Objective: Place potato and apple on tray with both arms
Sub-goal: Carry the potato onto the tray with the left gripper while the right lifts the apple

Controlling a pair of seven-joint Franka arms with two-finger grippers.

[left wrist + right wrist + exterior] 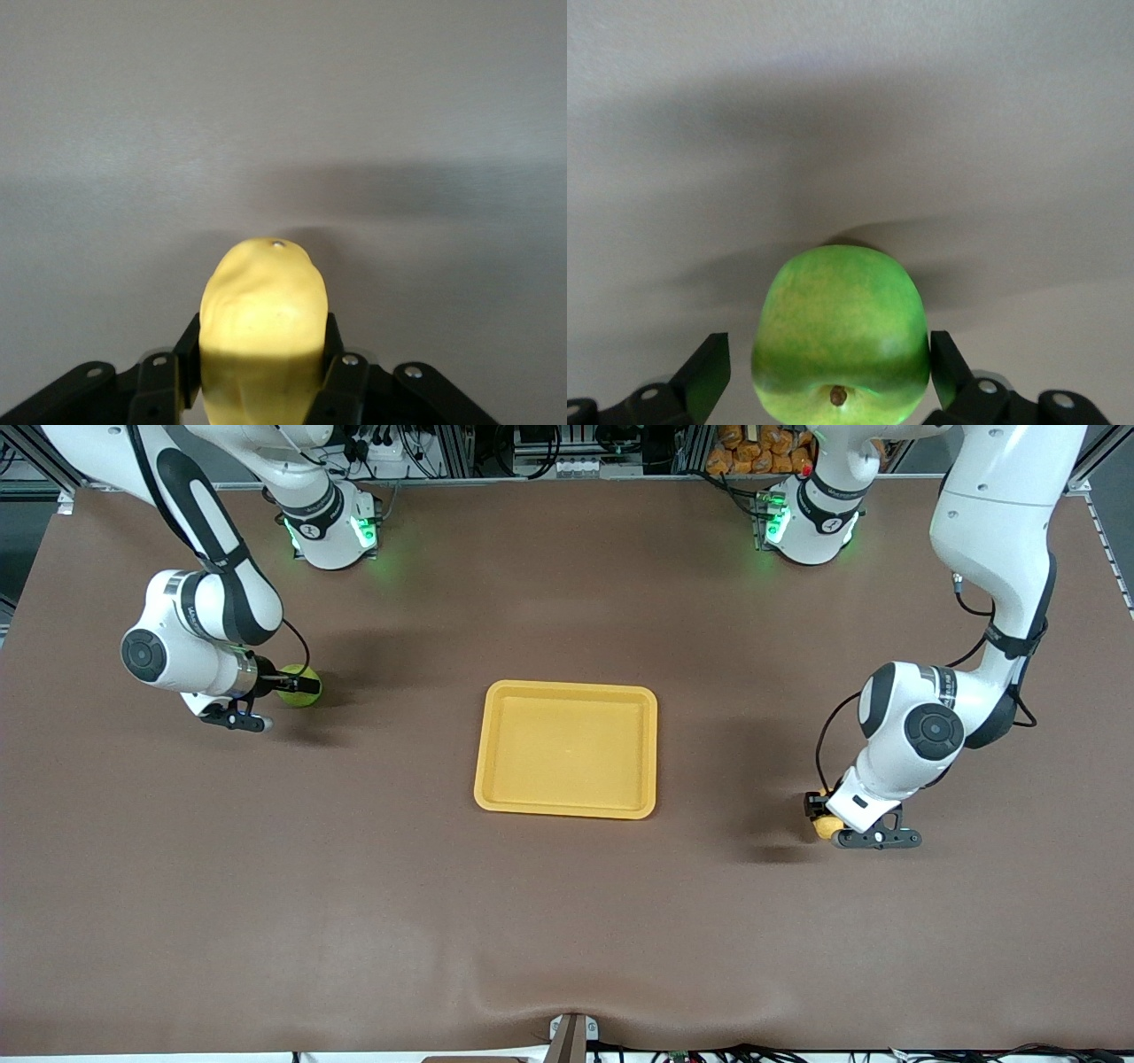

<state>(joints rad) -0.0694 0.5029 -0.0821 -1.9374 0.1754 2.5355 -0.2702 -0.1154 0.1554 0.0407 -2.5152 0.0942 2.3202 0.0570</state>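
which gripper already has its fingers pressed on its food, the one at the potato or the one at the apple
The left gripper at the potato: its fingers touch both sides. The right gripper brackets the apple with gaps showing.

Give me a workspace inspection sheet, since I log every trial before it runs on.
Surface: brown table mat, rippled at the edge nearest the front camera.
Job's things: tray mid-table, nothing in it; apple toward the right arm's end; potato toward the left arm's end.
Clutter: nothing seen.
Grippers: right gripper open, fingers flanking the apple with gaps; left gripper shut on the potato.
Cables: black leads along both arms.
Surroundings: frame and wiring by the bases.
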